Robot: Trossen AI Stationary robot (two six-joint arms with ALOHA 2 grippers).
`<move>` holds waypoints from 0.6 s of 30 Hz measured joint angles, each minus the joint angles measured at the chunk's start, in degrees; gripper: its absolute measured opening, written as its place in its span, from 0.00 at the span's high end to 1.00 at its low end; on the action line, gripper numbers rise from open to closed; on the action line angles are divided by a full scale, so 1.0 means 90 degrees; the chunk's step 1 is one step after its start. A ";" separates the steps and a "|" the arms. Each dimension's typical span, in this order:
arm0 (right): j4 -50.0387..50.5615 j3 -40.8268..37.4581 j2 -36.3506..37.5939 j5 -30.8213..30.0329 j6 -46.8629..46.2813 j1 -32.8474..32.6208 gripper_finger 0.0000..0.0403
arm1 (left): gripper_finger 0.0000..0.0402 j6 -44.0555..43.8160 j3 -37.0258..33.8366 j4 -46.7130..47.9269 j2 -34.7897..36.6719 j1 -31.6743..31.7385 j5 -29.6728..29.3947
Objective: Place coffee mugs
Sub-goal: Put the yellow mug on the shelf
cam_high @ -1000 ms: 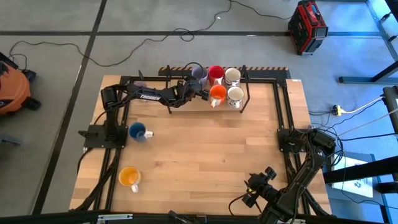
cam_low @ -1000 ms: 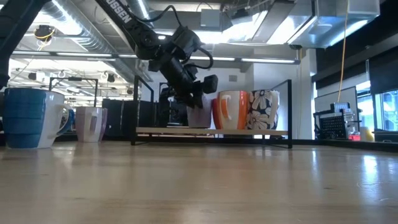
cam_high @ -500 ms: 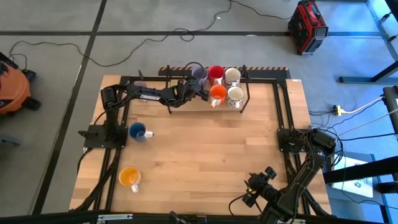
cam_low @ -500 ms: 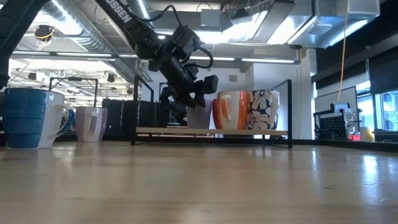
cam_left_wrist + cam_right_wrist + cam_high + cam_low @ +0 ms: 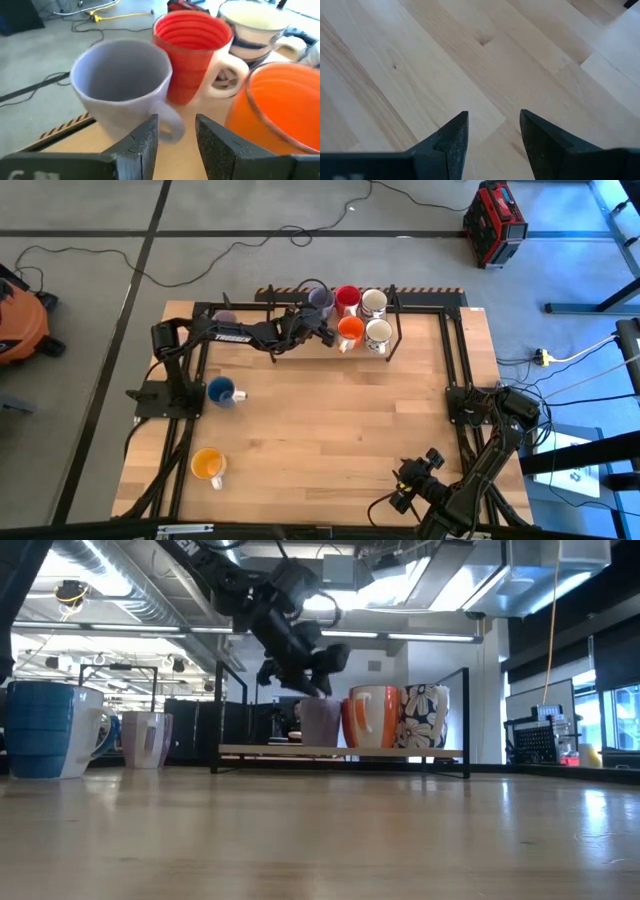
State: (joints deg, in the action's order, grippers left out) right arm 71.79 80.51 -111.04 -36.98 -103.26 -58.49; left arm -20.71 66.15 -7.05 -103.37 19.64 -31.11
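Observation:
Five mugs stand upright on a low rack [image 5: 300, 348] at the table's far edge: lilac [image 5: 320, 298], red [image 5: 347, 300], white [image 5: 373, 302], orange [image 5: 350, 332] and flowered white [image 5: 378, 334]. My left gripper [image 5: 176, 132] is open and hovers just above the lilac mug [image 5: 122, 80] on its handle [image 5: 172, 122] side. The low view shows my left gripper [image 5: 318, 688] clear of the lilac mug's rim [image 5: 320, 702]. A blue mug [image 5: 220, 391] and a yellow-orange mug [image 5: 207, 465] stand on the table's left half. A second lilac mug [image 5: 147, 738] stands farther back. My right gripper [image 5: 492, 135] is open over bare wood at the near right corner.
The rack [image 5: 340, 751] has thin black posts around the mugs. The red mug [image 5: 192, 45] and orange mug [image 5: 280, 107] stand close beside the lilac one. Bare wood [image 5: 330, 420] fills the table's middle. The right arm [image 5: 470, 470] is folded at the near right corner.
My left gripper has risen from the lilac mug, from around the mug's upper part to just above its rim. The lilac mug has stayed upright on the rack beside the orange one.

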 joint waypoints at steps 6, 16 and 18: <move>0.0001 0.0000 0.0000 -0.0030 0.0002 -0.0001 0.59 | 0.69 0.0072 0.0016 0.0085 0.0566 -0.0143 0.0308; 0.0009 0.0000 0.0000 -0.0159 0.0002 0.0001 0.59 | 0.70 0.0524 0.0012 0.1563 0.2214 -0.0570 0.1581; 0.0015 0.0000 -0.0002 -0.0157 0.0002 -0.0001 0.59 | 0.70 0.0495 0.0014 0.1962 0.2582 -0.0648 0.1880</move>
State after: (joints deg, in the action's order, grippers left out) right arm 71.92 80.51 -111.07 -38.39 -103.24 -58.50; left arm -16.25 66.28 10.60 -80.13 13.80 -14.19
